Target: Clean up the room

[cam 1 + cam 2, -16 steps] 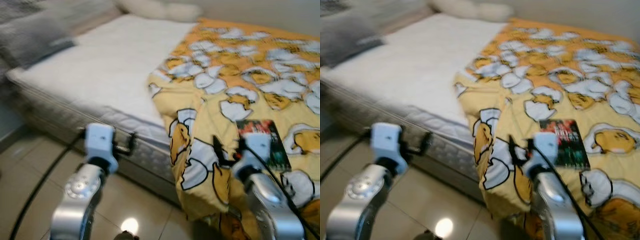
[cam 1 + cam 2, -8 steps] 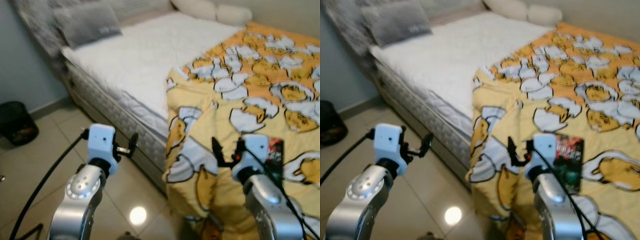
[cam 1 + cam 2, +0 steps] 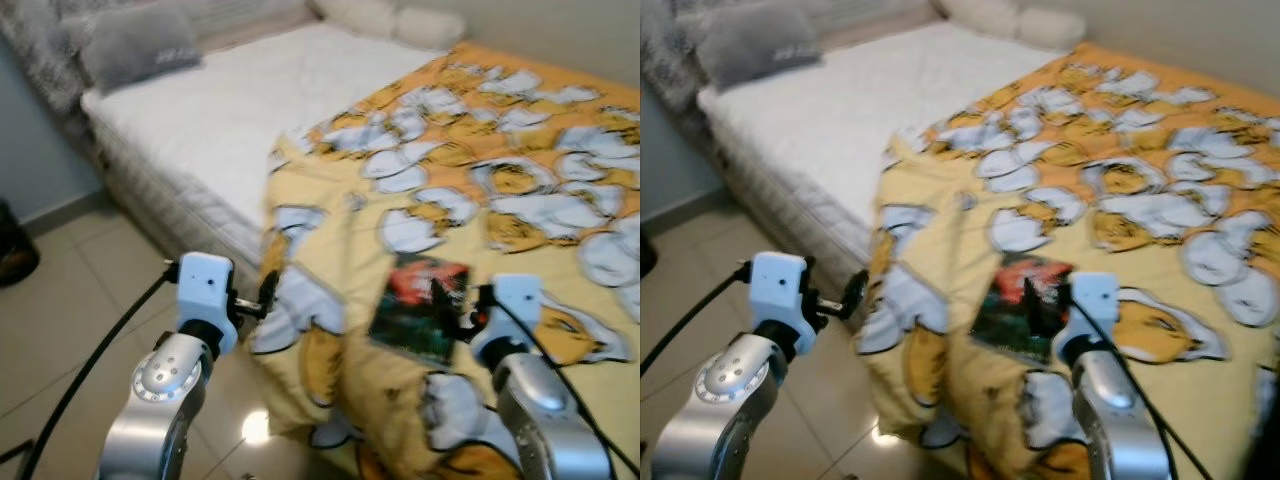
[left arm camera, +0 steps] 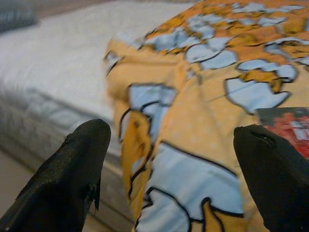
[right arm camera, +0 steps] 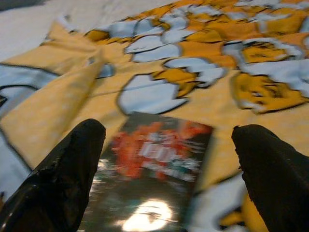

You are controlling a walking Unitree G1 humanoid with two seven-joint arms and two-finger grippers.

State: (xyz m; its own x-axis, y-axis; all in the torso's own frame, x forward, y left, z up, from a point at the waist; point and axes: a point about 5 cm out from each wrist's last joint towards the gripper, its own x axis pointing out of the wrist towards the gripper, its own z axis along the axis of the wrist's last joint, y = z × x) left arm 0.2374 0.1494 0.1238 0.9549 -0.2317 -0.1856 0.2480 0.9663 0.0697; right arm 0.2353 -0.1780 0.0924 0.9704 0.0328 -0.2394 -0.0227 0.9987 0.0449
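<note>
The right gripper (image 5: 164, 159), fingers wide apart, hovers over a book (image 3: 418, 307) near the blanket's (image 3: 520, 160) front edge; the cover's writing is too blurred to read. The left gripper (image 4: 169, 164) is wide too.

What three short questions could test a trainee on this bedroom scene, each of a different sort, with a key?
1. True or false: the dark glossy book lies on the yellow cartoon-print blanket.
2. Which gripper is lined up with the book? A) left gripper B) right gripper
3. Fill in: the grey pillow rests on the white ____.

Key:
1. True.
2. B; its fingers stand wide apart, one on each side of the book.
3. Mattress.
</note>
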